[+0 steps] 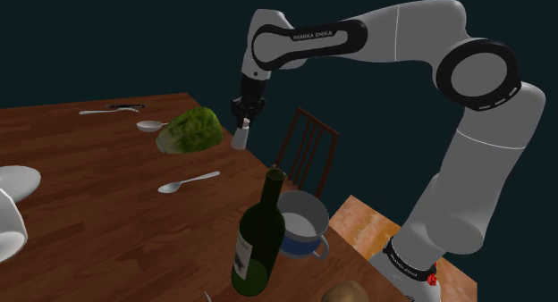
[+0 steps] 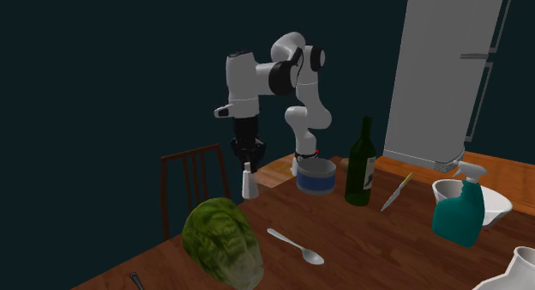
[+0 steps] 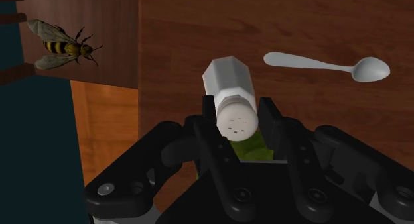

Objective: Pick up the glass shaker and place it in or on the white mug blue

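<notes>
Shaker (image 1: pixel 240 135) is sitting pinched at its cap between jaws, at worktop (image 1: pixel 107 193) edge beside lettuce (image 1: pixel 190 130). Blue-and-white mug (image 1: pixel 302 242) is standing well apart, by wine bottle (image 1: pixel 259 242). Wrist view is adding wasp (image 3: pixel 63 47) and spoon (image 3: pixel 328 63).

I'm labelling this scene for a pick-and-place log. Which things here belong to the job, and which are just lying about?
Job:
- shaker, clasped at its cap in the gripper
- blue mug, white inside, beside the bottle

Lying about:
- dark green bottle
- lettuce
- spoon
- knife
- teal spray bottle
- chair
</notes>
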